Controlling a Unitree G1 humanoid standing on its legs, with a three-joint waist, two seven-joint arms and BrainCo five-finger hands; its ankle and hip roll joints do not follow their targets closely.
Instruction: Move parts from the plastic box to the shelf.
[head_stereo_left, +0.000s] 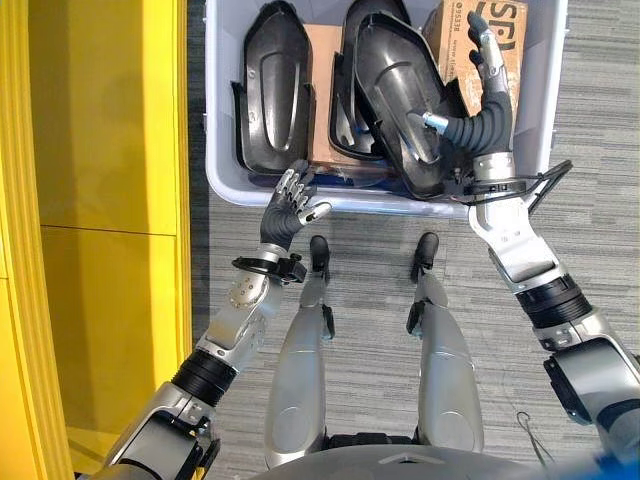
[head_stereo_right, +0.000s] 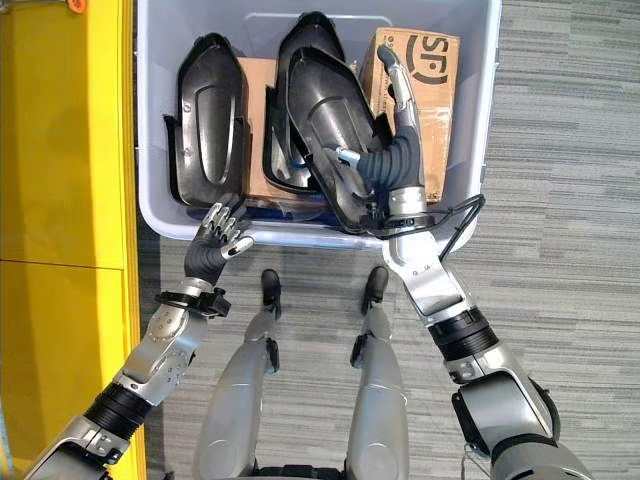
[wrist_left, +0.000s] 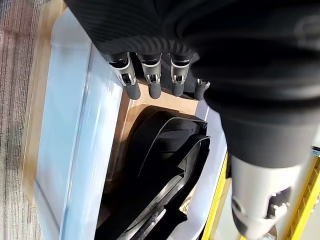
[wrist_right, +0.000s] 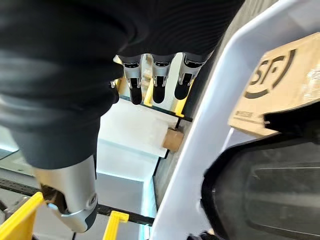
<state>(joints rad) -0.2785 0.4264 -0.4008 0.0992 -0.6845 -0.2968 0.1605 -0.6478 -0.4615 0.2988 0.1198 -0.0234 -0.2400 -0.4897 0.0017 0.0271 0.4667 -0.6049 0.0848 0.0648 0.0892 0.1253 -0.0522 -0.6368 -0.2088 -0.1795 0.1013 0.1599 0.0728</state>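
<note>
Black moulded parts sit in the plastic box (head_stereo_left: 225, 185), a pale lavender-grey bin on the grey carpet (head_stereo_left: 590, 120) in front of the robot. Parts are glossy black shells, long and scoop-shaped, w/ a raised rim and a hollow centre. One part (head_stereo_left: 272, 85) lies alone on the bin's left side, rounded end toward the far wall. On the right, approx two or three more are nested into a stack of parts (head_stereo_left: 395, 85), tilted, the lowest edge reaching down to the near wall. Under and between them are cardboard boxes: a plain one (head_stereo_left: 322, 90) between the two groups and a printed carton (head_stereo_left: 500, 40) at the far right corner.

Right hand (head_stereo_left: 490, 75) is above the bin at the right end, over the printed carton and just beside the stack; fingers straight and relaxed, pointing to the far wall, thumb out toward the stack, holding nothing. Whether the thumb touches the top shell can't be told.

Left hand (head_stereo_left: 292, 205) hovers at the near wall of the bin, below the single part, fingers slightly bent but spread, empty. Left wrist view shows its fingertips (wrist_left: 152, 90) above the bin w/ the black shells past them.

Yellow shelf (head_stereo_left: 100, 150) runs along the left side, next to the bin.
</note>
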